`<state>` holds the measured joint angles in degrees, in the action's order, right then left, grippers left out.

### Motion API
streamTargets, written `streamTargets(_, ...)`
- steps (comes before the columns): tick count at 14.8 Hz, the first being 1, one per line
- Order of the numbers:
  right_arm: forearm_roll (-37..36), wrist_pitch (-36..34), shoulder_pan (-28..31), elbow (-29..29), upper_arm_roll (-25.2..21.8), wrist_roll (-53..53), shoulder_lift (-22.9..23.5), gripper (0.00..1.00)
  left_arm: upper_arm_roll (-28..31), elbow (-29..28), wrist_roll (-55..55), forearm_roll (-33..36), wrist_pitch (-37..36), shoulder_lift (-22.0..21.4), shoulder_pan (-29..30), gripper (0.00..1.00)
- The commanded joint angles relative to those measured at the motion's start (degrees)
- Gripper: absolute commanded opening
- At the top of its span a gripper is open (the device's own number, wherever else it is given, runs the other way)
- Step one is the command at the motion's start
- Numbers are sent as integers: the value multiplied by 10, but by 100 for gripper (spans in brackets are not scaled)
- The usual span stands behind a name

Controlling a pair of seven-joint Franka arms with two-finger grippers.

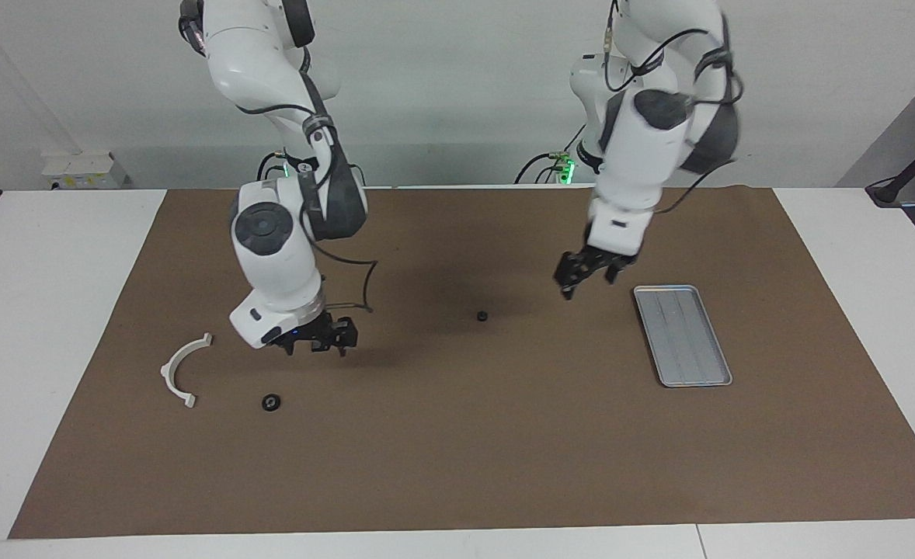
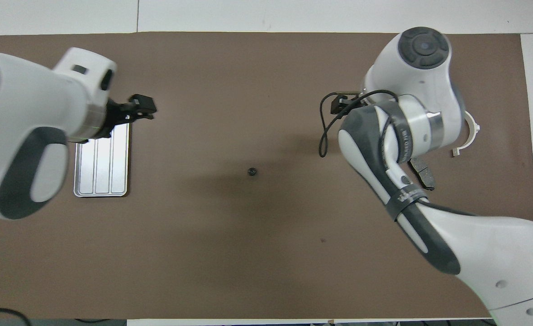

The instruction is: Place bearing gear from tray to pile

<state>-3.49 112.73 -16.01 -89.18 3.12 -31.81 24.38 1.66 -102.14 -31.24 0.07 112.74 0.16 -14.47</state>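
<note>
The silver tray (image 1: 683, 335) lies toward the left arm's end of the mat and its ribbed floor is bare; it also shows in the overhead view (image 2: 101, 165). One small black bearing gear (image 1: 481, 316) (image 2: 251, 171) lies on the mat's middle. A second gear (image 1: 271, 402) lies beside the white half-ring bracket (image 1: 182, 371) (image 2: 468, 136). One dark brake pad (image 2: 422, 174) shows partly under the right arm. My left gripper (image 1: 588, 284) (image 2: 146, 108) is open and empty over the mat beside the tray. My right gripper (image 1: 316, 349) (image 2: 339, 103) is open and empty over the mat by the bracket.
A brown mat (image 1: 457, 466) covers most of the white table (image 1: 53, 310). The right arm hides the second gear in the overhead view and the brake pad in the facing view.
</note>
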Motion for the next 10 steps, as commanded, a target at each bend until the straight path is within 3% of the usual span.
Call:
streamTargets(1,2,10,-84,-6,0,-218,4,100,-10,-4,118,17,-28,-32,86,100)
streamTargets(3,2,34,-133,-1,0,-297,21,100,-6,13,192,19,-93,-39,111,100)
streamTargets(5,-7,49,-175,22,0,-375,66,100,-10,19,225,39,-166,-49,116,100)
streamTargets(10,-11,63,-193,58,-1,-441,123,100,-3,5,227,40,-155,-56,116,100)
